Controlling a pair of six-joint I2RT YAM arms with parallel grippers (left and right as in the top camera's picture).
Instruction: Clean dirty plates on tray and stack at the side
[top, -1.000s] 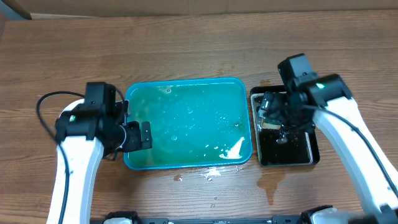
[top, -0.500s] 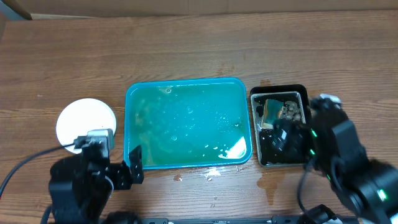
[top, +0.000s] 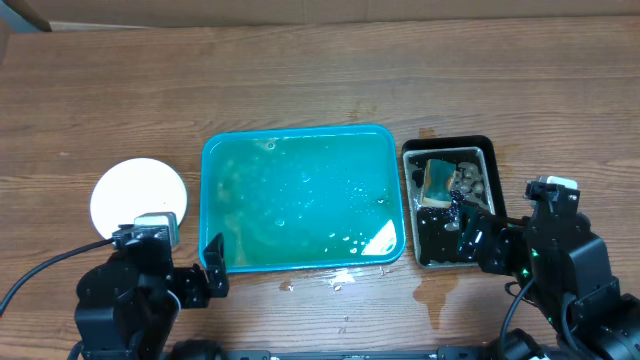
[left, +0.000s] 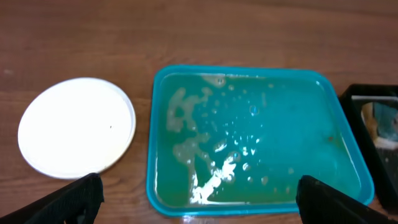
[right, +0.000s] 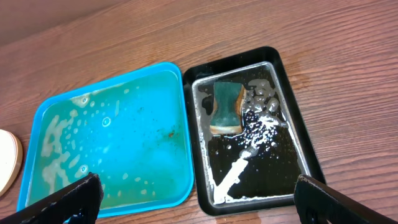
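Note:
The teal tray lies mid-table, wet with soapy film and holding no plates; it also shows in the left wrist view and the right wrist view. A white plate lies on the table left of the tray, also in the left wrist view; I cannot tell whether others lie under it. My left gripper is open and empty, high above the tray's near-left corner. My right gripper is open and empty, above the near edge of the black tray.
A smaller black tray stands right of the teal tray, with a green-and-yellow sponge and foam in it. Water is spilled on the table at the near side. A cardboard edge runs along the back.
Both arms have pulled back toward the near edge and risen. The left arm uncovered the white plate. The right gripper left the black tray, where the sponge lies.

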